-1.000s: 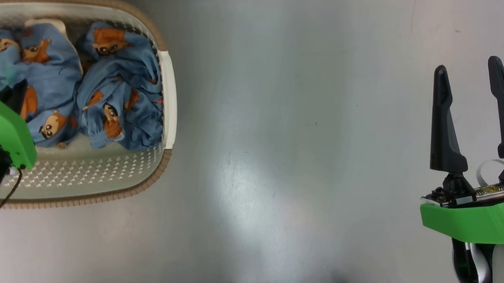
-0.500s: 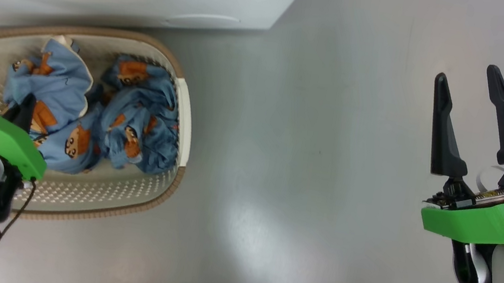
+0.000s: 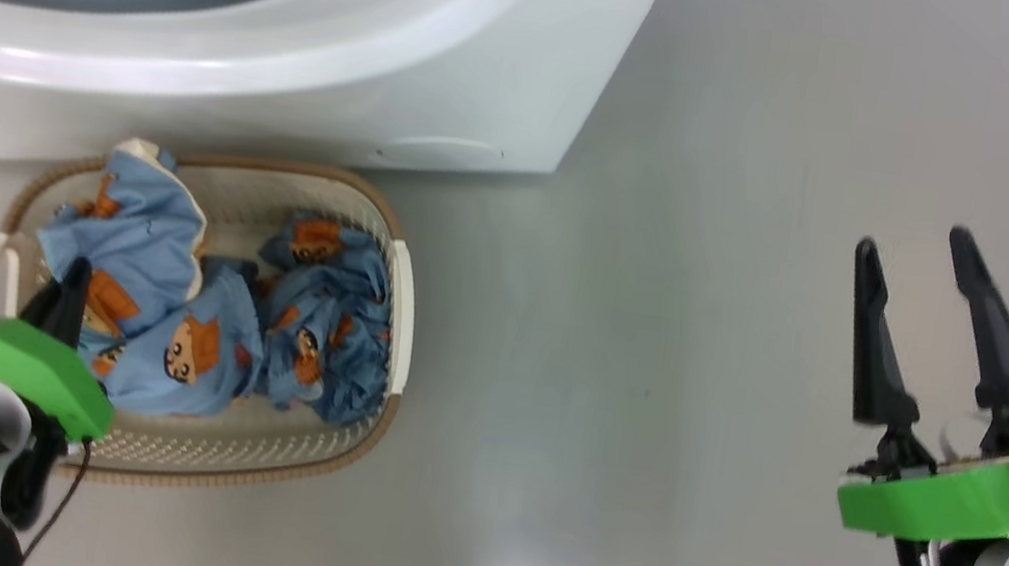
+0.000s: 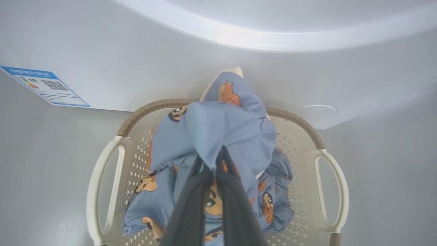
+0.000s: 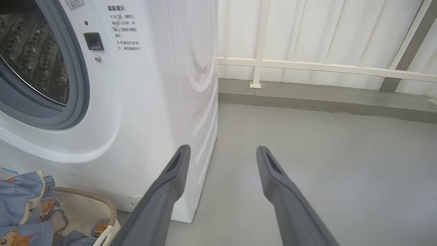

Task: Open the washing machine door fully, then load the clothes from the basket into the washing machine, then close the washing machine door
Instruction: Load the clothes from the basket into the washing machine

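We hold one of the clothes [image 4: 235, 126] in the left gripper [image 4: 218, 152], over the basket [image 4: 150, 106].
Left fingers are pinched tight on the blue fabric, which bunches up above the rim. The rest of the clothes lie in the basket at 8 o'clock in our head view, just beside the washing machine [image 3: 458, 63] at 11 o'clock. Right gripper [image 3: 911, 241] at 3 o'clock, spread wide, empty, over the floor [image 3: 648, 397].

Grey floor [image 3: 648, 397] under basket [image 3: 234, 455], washing machine [image 3: 399, 54]
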Controlling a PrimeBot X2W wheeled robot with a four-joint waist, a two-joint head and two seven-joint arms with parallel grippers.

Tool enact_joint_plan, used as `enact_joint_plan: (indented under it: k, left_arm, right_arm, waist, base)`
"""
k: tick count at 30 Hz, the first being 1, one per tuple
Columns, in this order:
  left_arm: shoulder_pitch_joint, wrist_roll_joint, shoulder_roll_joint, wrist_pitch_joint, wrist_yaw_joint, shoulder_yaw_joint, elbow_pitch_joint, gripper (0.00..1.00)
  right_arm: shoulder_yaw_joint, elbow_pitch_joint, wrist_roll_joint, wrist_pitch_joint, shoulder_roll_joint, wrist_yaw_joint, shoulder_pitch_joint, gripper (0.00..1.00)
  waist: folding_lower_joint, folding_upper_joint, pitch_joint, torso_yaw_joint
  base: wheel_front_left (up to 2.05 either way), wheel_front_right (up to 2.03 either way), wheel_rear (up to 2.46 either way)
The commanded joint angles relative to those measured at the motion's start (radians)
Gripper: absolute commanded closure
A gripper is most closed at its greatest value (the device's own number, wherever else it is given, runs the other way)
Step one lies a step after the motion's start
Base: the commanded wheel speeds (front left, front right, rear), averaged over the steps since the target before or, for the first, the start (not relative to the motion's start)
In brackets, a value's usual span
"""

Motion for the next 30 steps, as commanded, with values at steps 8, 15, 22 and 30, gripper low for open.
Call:
enact_joint_plan:
  k: [8, 15, 22, 30]
  left_arm:
    - [0.146, 0.147, -0.006, -0.011, -0.002, 0.163, -0.141, 1.0]
    - [0.242, 0.23, -0.035, -0.011, -0.002, 0.249, -0.257, 1.0]
    - [0.332, 0.302, -0.06, -0.011, -0.002, 0.312, -0.375, 1.0]
    - [0.459, 0.379, -0.104, -0.011, -0.002, 0.384, -0.555, 1.0]
  right_arm:
    - [0.005, 0.001, 0.009, -0.005, -0.021, 0.001, 0.098, 0.0]
    - [-0.005, 0.008, 0.015, -0.005, -0.031, 0.001, 0.149, 0.0]
    - [-0.017, 0.011, 0.02, -0.005, -0.037, 0.001, 0.195, 0.0]
    - [-0.039, 0.009, 0.023, -0.005, -0.039, 0.001, 0.259, 0.0]
  waist:
    - [0.0, 0.0, -0.157, 0.036]
    - [0.0, 0.0, -0.228, 0.053]
    - [0.0, 0.0, -0.285, 0.064]
    - [0.0, 0.0, -0.354, 0.086]
  base:
    - [0.0, 0.0, 0.0]
    - [0.0, 0.0, 0.0]
    - [0.0, 0.0, 0.0]
    - [0.0, 0.0, 0.0]
